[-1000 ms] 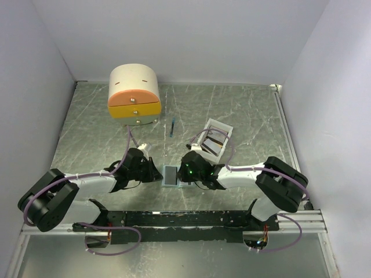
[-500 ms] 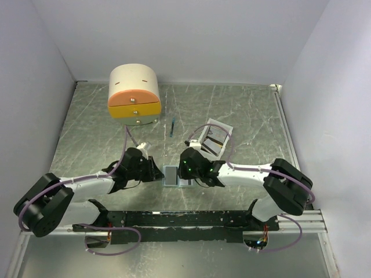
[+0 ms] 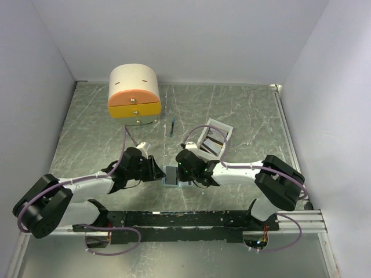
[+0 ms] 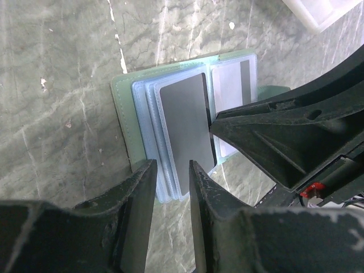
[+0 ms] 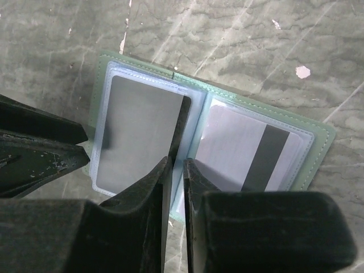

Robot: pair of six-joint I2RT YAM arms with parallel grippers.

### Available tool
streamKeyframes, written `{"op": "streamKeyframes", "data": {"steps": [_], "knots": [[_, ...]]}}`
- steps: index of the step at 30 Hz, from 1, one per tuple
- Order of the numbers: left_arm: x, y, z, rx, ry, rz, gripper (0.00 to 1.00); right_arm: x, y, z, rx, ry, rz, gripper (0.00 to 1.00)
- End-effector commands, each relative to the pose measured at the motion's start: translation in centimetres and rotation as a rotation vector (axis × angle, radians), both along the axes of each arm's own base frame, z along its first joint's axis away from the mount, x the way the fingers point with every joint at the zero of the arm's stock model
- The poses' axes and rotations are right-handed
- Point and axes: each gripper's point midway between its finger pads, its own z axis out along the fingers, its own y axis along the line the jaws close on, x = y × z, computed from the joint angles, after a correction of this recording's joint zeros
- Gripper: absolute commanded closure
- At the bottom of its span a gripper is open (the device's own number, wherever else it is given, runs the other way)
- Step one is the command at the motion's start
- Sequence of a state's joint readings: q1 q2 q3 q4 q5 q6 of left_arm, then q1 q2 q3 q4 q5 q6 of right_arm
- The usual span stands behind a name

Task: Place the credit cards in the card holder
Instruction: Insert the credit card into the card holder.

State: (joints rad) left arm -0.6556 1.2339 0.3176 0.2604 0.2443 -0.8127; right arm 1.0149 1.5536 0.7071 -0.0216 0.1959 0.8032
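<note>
We reckon the dark card [image 5: 139, 133] and striped card [image 5: 250, 153] both sit in the card holder [image 5: 318, 149]; left jaws narrowly parted, empty; right jaws near-closed, grip unclear.

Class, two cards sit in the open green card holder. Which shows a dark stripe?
The pale grey card, on the right page in the right wrist view; the dark grey card shows one too, along its right edge.
</note>
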Motion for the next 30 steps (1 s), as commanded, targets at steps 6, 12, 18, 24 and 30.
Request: {"op": "streamKeyframes", "data": {"steps": [6,12,18,24,30], "knots": [[0.1,0.1,0.3,-0.017,-0.008,0.003,0.59,-0.1,0.1,-0.9,-0.062,0.004,0.008,0.87],[0.0,0.2,0.0,-0.010,0.001,0.005,0.59,-0.3,-0.4,-1.1,-0.094,-0.001,-0.003,0.90],[0.0,-0.4,0.7,-0.064,-0.002,-0.007,0.57,-0.2,-0.8,-1.0,-0.101,-0.011,-0.012,0.92],[-0.2,-1.0,1.0,-0.096,-0.001,-0.029,0.56,-0.2,-0.7,-1.1,-0.104,-0.008,-0.009,0.93],[-0.1,-0.9,1.5,-0.103,-0.017,-0.022,0.56,-0.2,-0.6,-1.1,-0.099,-0.012,-0.011,0.93]]}}
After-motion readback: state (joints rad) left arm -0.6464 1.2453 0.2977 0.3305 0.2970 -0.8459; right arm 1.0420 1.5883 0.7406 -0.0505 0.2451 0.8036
